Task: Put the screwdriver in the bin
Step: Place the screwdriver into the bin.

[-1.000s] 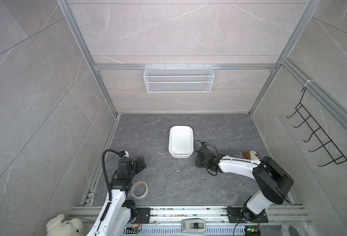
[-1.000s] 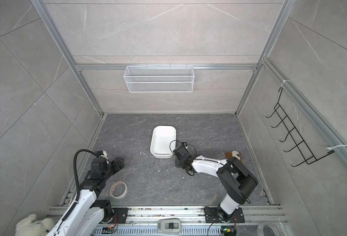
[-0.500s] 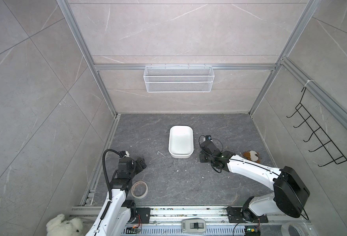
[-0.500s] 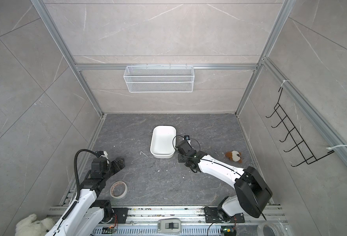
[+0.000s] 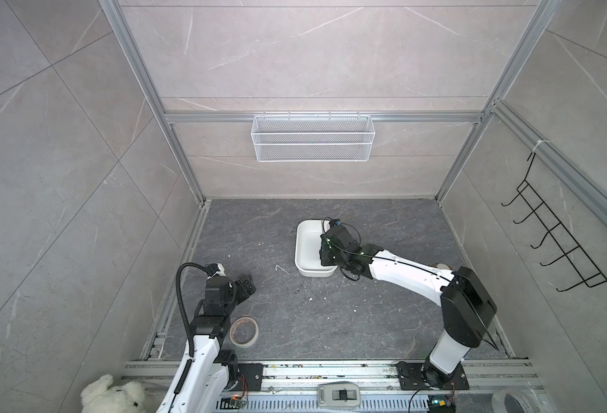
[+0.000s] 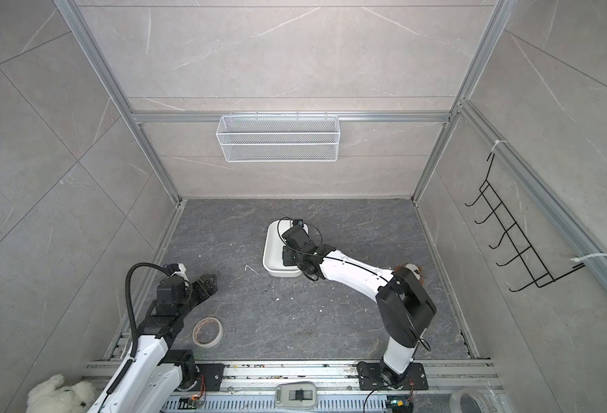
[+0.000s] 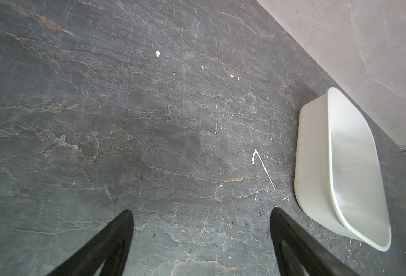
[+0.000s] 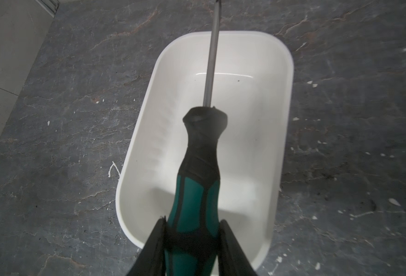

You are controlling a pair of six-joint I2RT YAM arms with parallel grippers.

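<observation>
The screwdriver (image 8: 197,181) has a green-and-black handle and a thin metal shaft (image 8: 211,59). My right gripper (image 8: 192,229) is shut on the handle's rear part. In the right wrist view the screwdriver hangs lengthwise above the bin (image 8: 257,143), a white low-walled tub with nothing inside, and its tip reaches past the far rim. In both top views the right gripper (image 5: 330,246) hovers over the right side of the bin (image 5: 307,246) (image 6: 271,250); the screwdriver is hidden under the wrist there. My left gripper (image 7: 200,215) (image 5: 245,286) stands open over bare floor, left of the bin (image 7: 316,167).
A tape roll (image 5: 244,330) lies by the left arm's base. A white wire-mesh basket (image 5: 312,137) hangs on the back wall and a black hook rack (image 5: 559,243) on the right wall. A small brown toy (image 6: 411,268) lies behind the right arm. A white plush (image 5: 112,397) sits at front left.
My right arm has swung left and stretched out from the floor right of the bin to above it, still holding the screwdriver. The left arm has not moved.
</observation>
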